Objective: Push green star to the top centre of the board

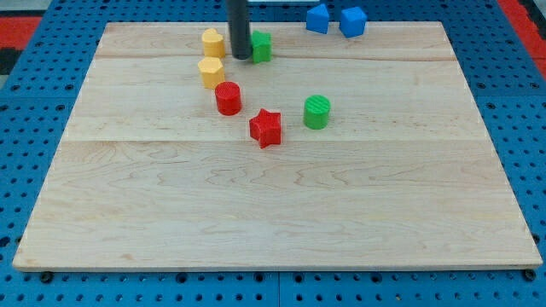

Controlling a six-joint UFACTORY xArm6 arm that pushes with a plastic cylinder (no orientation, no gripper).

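My tip (241,57) is the bare lower end of a straight dark rod; it has no fingers, so there is nothing to stand apart, together or clamped. It rests on the wooden board (273,213) near the view's top, a little left of centre, pressed against the left side of the green star (261,46), which partly hides behind the rod. That green star sits close to the board's top edge, slightly left of the middle.

Going from the view's left: a yellow block (213,42), heart-shaped, stands just left of my tip, close beside the rod though I cannot tell if they touch. Below it lies a second yellow block (212,72), hexagonal in outline. Just below and to the right of that is a red cylinder (228,98), near the yellow hexagon. Further right and lower sits a red star (265,128). To its right, slightly higher, stands a green cylinder (316,112), apart from the red star.

On the board, at its top edge, two blue blocks lie side by side: one blue triangular block (317,18), and a blue cube (352,21) just to its right.
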